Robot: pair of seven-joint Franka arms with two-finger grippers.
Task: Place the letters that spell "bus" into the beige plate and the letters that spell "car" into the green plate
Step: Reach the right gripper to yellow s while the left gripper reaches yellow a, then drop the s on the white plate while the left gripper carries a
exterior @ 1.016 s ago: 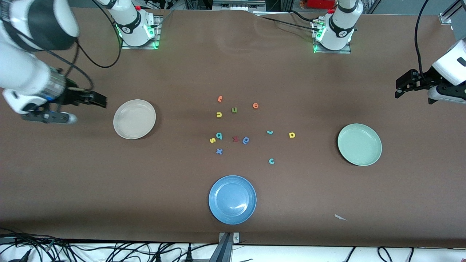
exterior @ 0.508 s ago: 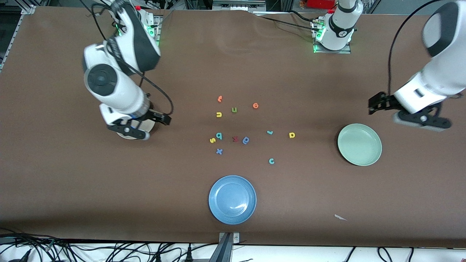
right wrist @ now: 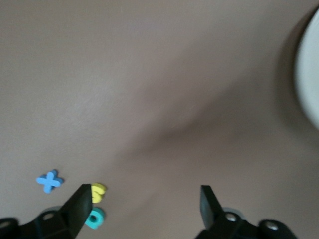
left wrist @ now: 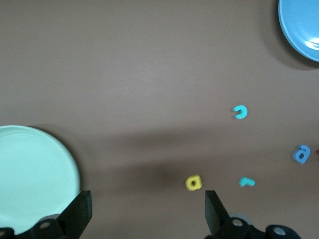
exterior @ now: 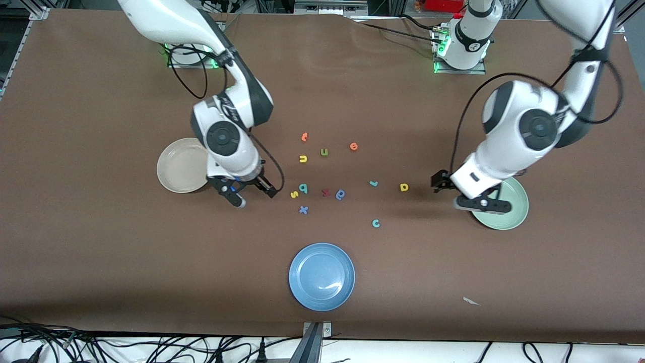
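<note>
Hovering with fingers apart, right gripper (exterior: 262, 189) beside yellow s (exterior: 294, 194).

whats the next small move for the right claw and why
Probably a short advance and descent onto the yellow s. The right claw is open and empty, just toward the beige plate from the s, which lies beside the teal b. The left claw, open, sits near the yellow a.

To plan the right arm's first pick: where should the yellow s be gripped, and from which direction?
The yellow s lies flat on the table, almost touching the teal b. Likely best: come straight down with the open right gripper and pinch its outer edges, keeping the fingers out of the narrow gap between them.
</note>
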